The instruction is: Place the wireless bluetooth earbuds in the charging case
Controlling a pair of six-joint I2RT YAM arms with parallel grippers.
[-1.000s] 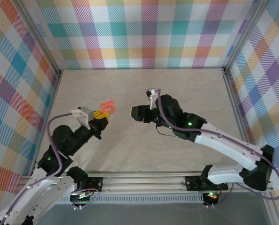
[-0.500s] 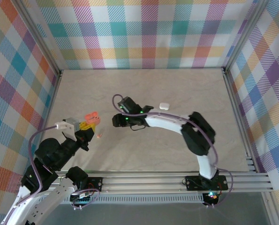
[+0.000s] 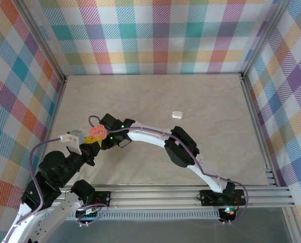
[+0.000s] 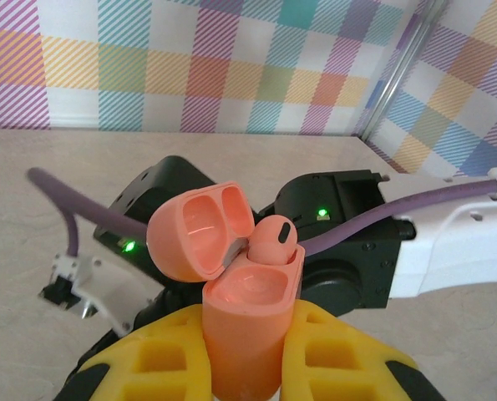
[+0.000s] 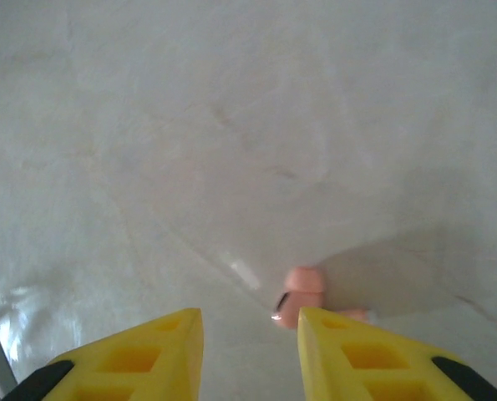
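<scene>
the left gripper (image 4: pixel 248 355) is clenched on the salmon-pink charging case (image 4: pixel 246 305), with one yellow finger (image 4: pixel 160 363) pressed against each side of the case body. the case stands upright and is held above the table (image 3: pixel 216 131). its lid (image 4: pixel 200 231) is hinged back and open. one salmon-pink earbud (image 4: pixel 273 241) sits in the far well of the case, with its rounded head protruding above the rim. the near well shows as an open cavity.

the right arm (image 3: pixel 155 137) reaches across the table to the left side and passes just behind the held case. the right gripper (image 5: pixel 250 324) points down at the table surface. its jaws stand apart and nothing lies between them. a second salmon-pink earbud (image 5: pixel 301 294) lies on the table just beyond the tip of one yellow finger (image 5: pixel 348 351); whether the finger touches it cannot be told.

a small white rounded item (image 3: pixel 177 114) rests on the table near the centre, well apart from both grippers. plaid walls (image 3: pixel 155 35) enclose the table on three sides.
</scene>
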